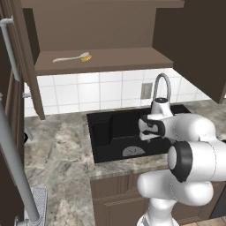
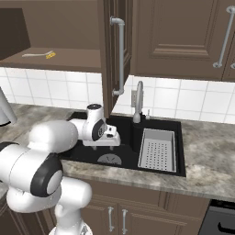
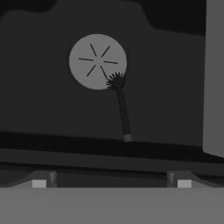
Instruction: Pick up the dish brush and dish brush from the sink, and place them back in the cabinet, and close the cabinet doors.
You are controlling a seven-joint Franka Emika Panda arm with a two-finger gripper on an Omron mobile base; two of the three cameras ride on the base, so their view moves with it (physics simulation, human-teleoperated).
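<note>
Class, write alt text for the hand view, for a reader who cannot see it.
A black dish brush lies on the floor of the dark sink, its bristle head overlapping the edge of the round grey drain. The open gripper hangs above it, holding nothing.

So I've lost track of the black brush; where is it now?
In the hand view the black brush lies on the sink floor, its bristles over the edge of the round drain, its handle pointing away from it.

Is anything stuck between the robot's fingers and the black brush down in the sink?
No. The open gripper looks straight down at the black brush, lying on the sink floor with its bristles on the drain.
</note>
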